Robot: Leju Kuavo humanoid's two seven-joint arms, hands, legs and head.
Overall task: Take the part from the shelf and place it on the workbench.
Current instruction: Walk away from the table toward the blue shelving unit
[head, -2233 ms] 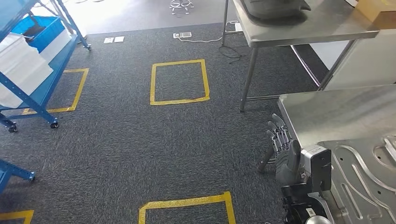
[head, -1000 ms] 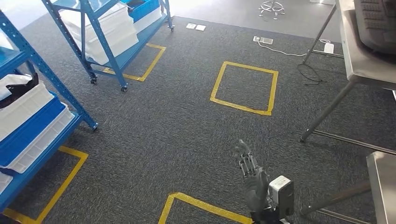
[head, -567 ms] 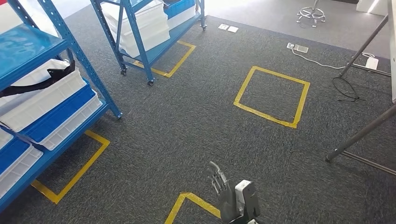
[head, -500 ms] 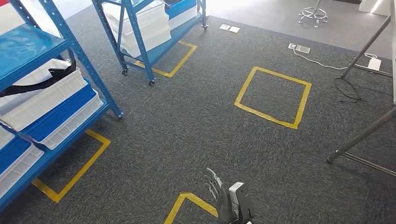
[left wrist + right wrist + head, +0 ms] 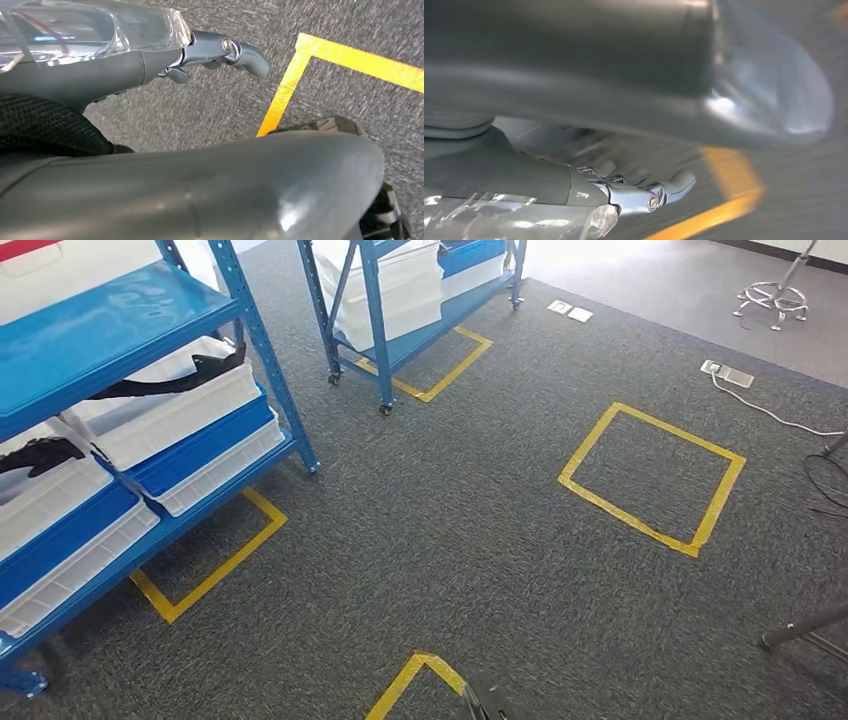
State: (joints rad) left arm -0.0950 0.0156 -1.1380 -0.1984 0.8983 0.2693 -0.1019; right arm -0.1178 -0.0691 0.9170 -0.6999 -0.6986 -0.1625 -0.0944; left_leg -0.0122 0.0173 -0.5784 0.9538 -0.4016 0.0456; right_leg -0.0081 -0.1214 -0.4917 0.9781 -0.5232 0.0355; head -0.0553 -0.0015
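Your part looks to be the flat black piece lying across the white bin on the near blue shelf; a second black piece rests on the neighbouring bin. Judge it thin, rigid, light and smooth-edged; take it mid-length, across its width. Bins are plastic, the shelf painted steel, the floor grey carpet with yellow tape. Your left hand and right hand hang low, fingers extended, holding nothing.
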